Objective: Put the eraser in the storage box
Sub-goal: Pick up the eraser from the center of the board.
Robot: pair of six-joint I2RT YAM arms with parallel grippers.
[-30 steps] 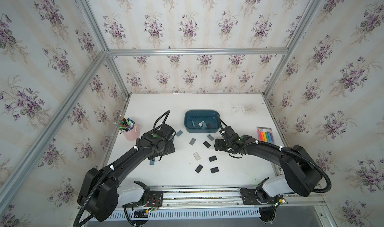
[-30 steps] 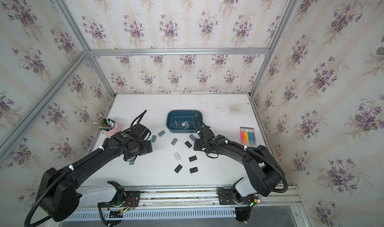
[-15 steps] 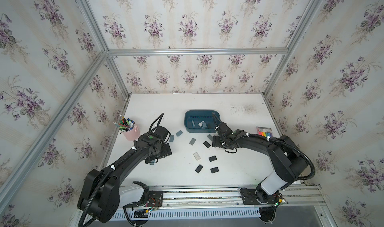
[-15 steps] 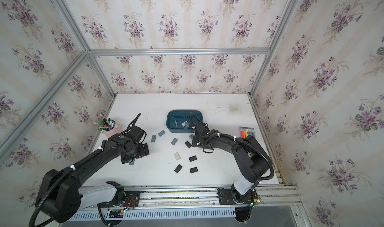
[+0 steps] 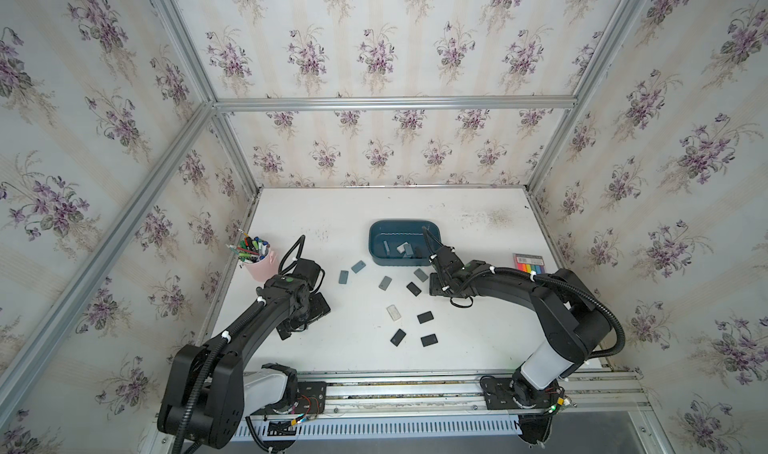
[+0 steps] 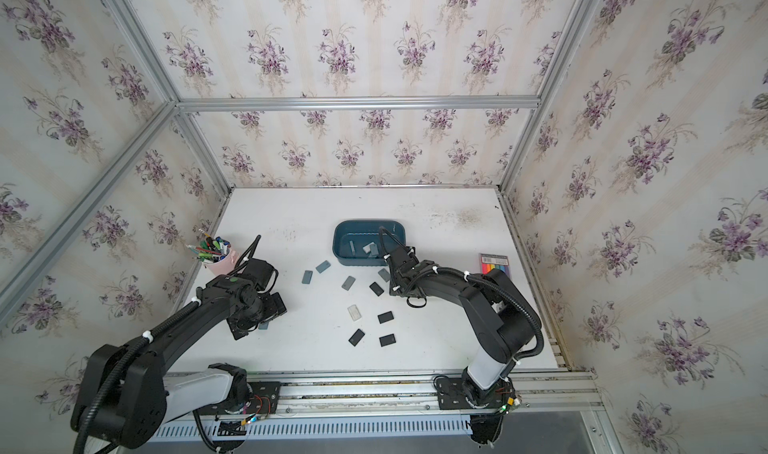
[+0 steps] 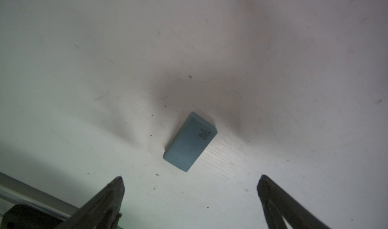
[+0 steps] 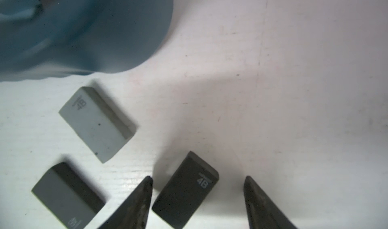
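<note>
Dark eraser (image 8: 184,193) marked "4B" inside the right tool (image 8: 198,178), apart, unclamped; left tool (image 7: 191,177) wide apart.

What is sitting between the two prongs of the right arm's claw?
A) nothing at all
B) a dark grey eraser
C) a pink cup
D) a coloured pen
B: in the right wrist view a dark eraser marked 4B lies flat on the table between the fingertips of the right gripper, whose jaws stand open around it with a gap on one side.
</note>
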